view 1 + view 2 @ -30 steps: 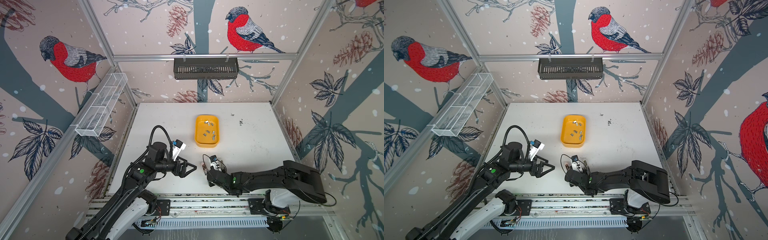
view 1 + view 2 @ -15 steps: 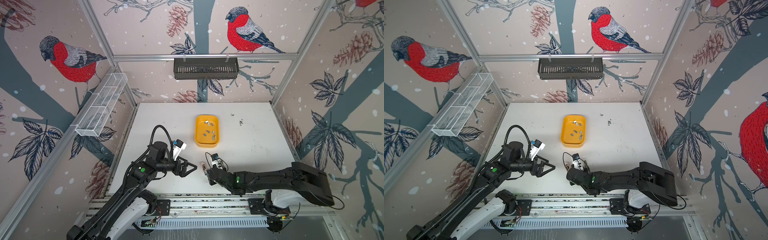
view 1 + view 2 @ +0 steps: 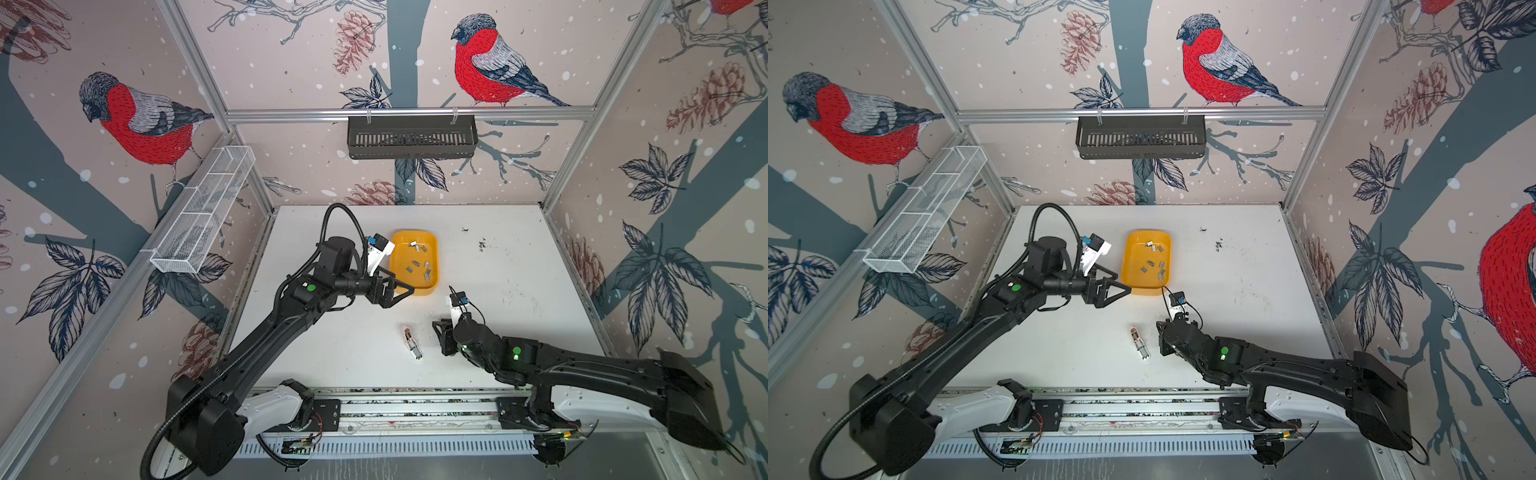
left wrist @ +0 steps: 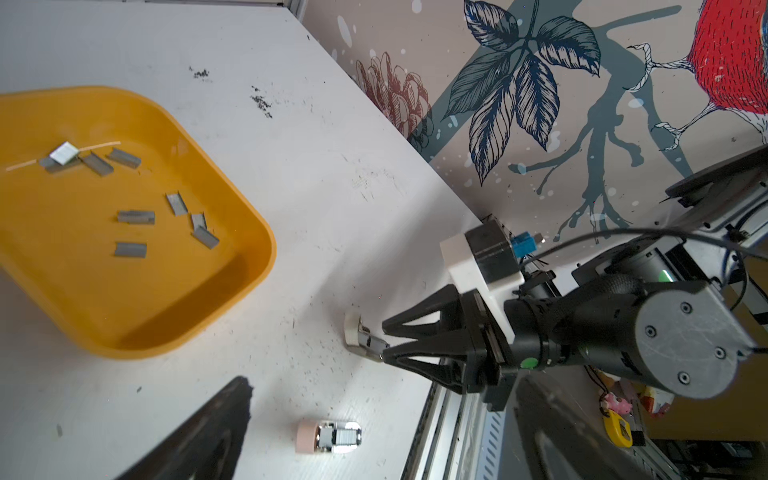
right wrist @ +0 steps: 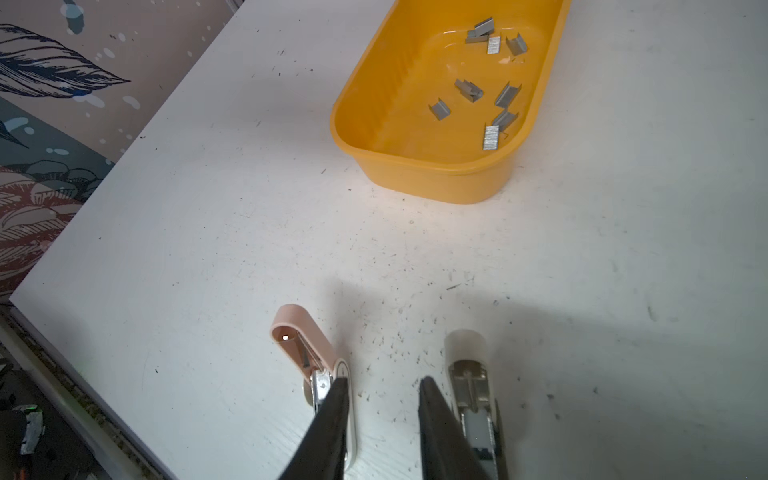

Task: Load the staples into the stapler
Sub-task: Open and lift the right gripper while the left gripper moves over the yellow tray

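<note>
Right gripper (image 5: 383, 380): narrowly parted, gripping nothing, low over bare table (image 5: 208, 216) between pink stapler (image 5: 303, 332) and pale stapler (image 5: 465, 345). Left gripper (image 3: 395, 291): spread wide, empty, at near corner of yellow tray (image 5: 436, 183). Staples (image 5: 469, 89) loose inside; free table beyond.

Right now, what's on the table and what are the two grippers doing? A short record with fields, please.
container: yellow tray on the table
staples: grey strips, loose in the tray
staplers: pink stapler and white stapler, lying apart on the table
left gripper: open, empty, near the tray
right gripper: open, empty, by both staplers
</note>
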### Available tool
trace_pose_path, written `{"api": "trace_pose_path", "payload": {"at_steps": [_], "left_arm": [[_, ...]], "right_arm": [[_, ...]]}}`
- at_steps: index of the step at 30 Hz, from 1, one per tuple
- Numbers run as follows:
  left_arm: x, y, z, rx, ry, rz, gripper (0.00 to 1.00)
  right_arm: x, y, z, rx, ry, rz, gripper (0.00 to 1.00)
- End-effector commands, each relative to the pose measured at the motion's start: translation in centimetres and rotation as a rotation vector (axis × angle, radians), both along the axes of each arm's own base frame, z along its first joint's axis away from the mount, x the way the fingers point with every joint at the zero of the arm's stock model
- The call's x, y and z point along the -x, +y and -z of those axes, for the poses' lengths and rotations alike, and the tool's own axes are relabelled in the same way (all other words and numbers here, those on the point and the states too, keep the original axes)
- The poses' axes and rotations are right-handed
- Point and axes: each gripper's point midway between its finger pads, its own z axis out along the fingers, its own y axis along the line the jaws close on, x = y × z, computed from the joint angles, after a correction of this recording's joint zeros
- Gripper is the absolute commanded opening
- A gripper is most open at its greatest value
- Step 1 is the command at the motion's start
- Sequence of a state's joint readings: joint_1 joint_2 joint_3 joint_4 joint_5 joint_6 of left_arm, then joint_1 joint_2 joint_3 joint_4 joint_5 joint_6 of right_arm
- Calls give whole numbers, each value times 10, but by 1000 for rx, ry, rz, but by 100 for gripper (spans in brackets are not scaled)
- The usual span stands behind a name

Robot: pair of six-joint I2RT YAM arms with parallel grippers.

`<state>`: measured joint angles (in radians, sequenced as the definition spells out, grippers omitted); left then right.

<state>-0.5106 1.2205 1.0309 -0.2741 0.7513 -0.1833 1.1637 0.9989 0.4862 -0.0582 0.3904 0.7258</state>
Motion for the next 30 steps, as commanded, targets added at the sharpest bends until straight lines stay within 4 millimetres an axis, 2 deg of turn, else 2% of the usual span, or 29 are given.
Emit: {"api": "trace_pose_path", "payload": {"at_steps": [1,6,8,12,18,24,30], "left_arm": [[-17,-20,-26,44,-153,74,99],[-47,-43,-43,42,-183,112,99],[-54,-51,-47,55,-181,135,99],[-68,-56,-43,65,-226,111,99],[-63,-51,-30,81,-203,77,99],[-58,-32,-51,58,-295,-17,99],[-55,-31,-54,58,-293,-16,99]], "right_arm": [[4,-15,9,79,5,-27,32],[3,-28,11,88,3,-8,34],[3,-31,12,84,4,3,35],[6,-37,21,88,31,15,36],[17,-47,39,104,112,36,44],[28,-52,56,104,173,41,53],[39,-62,71,116,248,70,62]]}}
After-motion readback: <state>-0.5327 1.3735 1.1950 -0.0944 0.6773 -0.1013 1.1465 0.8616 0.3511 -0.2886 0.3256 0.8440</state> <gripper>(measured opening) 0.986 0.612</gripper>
